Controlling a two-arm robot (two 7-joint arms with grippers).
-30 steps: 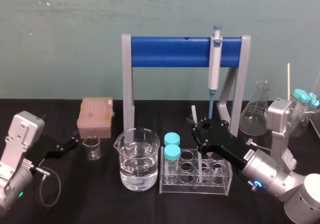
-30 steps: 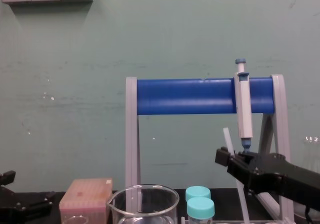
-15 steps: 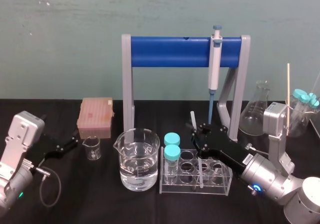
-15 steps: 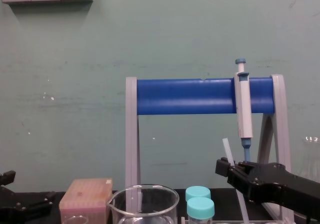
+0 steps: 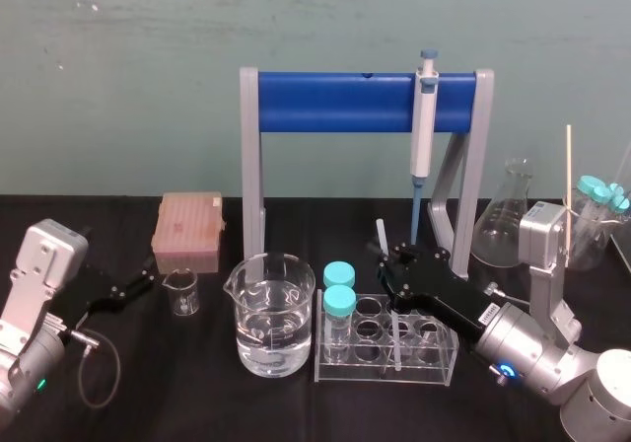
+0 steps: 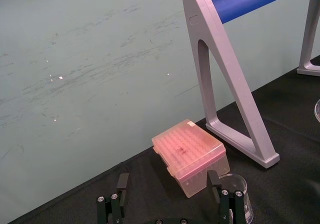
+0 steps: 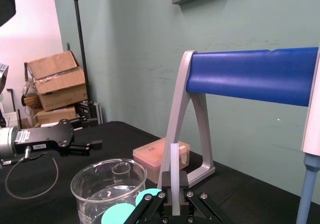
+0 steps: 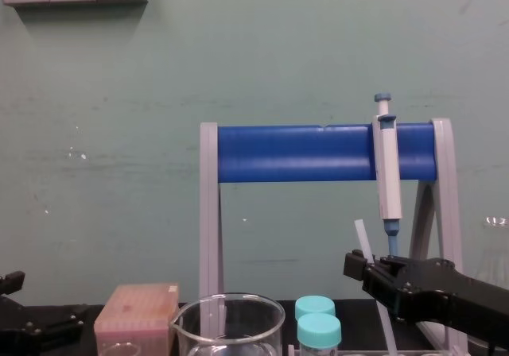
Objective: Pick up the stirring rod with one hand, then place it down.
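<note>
Pickup done: lower centre-right, the right gripper (image 5: 386, 257) pinches the stirring rod (image 5: 380, 233), tip inside the rack (image 5: 385, 375); release is left. Left gripper (image 5: 141, 282) idles lower left, jaws spread.

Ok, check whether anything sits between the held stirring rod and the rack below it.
Nothing visible. The right gripper is shut on the upright stirring rod, whose lower end reaches into an open hole of the rack; the capped tubes stand aside.
</note>
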